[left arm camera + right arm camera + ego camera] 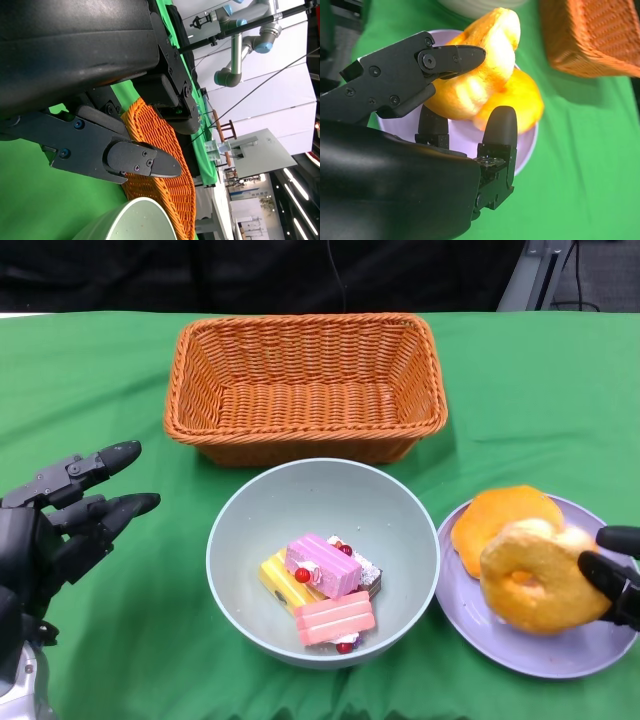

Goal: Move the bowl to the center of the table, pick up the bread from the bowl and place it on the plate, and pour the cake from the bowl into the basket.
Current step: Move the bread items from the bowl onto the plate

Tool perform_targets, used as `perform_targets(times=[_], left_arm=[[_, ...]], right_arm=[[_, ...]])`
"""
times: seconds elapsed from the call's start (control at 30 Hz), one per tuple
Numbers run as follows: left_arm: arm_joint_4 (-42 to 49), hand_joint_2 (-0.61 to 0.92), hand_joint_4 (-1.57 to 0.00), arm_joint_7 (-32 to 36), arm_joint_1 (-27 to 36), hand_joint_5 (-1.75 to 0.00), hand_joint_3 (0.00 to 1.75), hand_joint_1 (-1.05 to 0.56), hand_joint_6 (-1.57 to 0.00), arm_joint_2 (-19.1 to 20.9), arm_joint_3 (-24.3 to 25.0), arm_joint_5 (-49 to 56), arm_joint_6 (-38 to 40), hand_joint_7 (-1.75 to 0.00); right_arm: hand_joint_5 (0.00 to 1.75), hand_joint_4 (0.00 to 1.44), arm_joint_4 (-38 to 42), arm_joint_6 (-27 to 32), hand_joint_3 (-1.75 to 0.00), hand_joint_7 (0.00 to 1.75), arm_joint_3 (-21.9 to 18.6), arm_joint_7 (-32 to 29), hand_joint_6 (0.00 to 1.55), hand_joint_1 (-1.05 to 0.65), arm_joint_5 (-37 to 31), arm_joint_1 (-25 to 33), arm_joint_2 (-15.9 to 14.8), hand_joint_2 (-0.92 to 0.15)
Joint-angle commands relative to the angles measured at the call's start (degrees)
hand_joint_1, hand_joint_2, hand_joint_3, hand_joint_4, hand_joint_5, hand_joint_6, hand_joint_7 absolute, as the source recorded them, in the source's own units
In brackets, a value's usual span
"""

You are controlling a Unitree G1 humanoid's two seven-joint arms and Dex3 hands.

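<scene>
At frame centre the pale bowl (322, 560) holds the cake pieces (322, 590), while the right hand (618, 575), cut off at the right edge, clamps a bread ring (541, 575) over the purple plate (540, 645) beside another bread (498, 522). The left hand (60, 525) hovers at lower left, fingers apart and empty. Green cloth (100, 380) covers the table, the wicker basket (305, 385) sits at upper centre, and the room behind is dark and unclear

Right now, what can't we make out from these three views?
- Right hand: cut off by the head view's right edge.
- Plate: largely hidden in the right wrist view by the bread and the hand's black shell.
- Bowl: only its rim shows in the left wrist view; contents unseen there.
- Left hand: holds nothing; forearm cut off at the lower edge.
</scene>
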Motion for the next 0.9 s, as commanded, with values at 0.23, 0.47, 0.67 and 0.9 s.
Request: perform_targets(times=[0.23,0.47,0.67,0.9], left_arm=[[0.1,0.92,-1.15,1.6,0.9,-0.03,0.20,-0.48,-0.88,1.4,-0.6,1.7,-1.3,0.00],[-0.1,0.92,-1.15,2.4,1.1,-0.02,0.20,-0.50,-0.88,1.4,-0.9,2.5,-1.3,0.00],[-0.4,0.92,-1.15,2.8,1.4,-0.02,0.21,-0.50,-0.88,1.5,-1.0,2.9,-1.4,0.00],[-0.5,0.92,-1.14,2.9,1.7,-0.02,0.21,-0.50,-0.89,1.7,-1.5,3.2,-1.7,0.00]], right_arm=[[1.75,0.23,2.2,-0.2,-0.60,1.56,3.0,3.0,0.12,-0.02,-2.9,-0.2,-2.2,-0.92],[1.75,0.19,4.4,-2.9,-0.53,1.46,5.5,2.1,0.18,-0.01,-6.9,-0.8,-1.4,-0.92],[1.68,0.17,5.5,-7.7,-0.47,1.21,8.1,1.8,0.27,-0.03,-11.1,-0.3,-1.5,-0.92],[1.43,0.28,4.5,-11.3,-0.40,0.83,9.8,-0.9,0.42,-0.10,-16.0,0.9,-0.2,-0.92]])
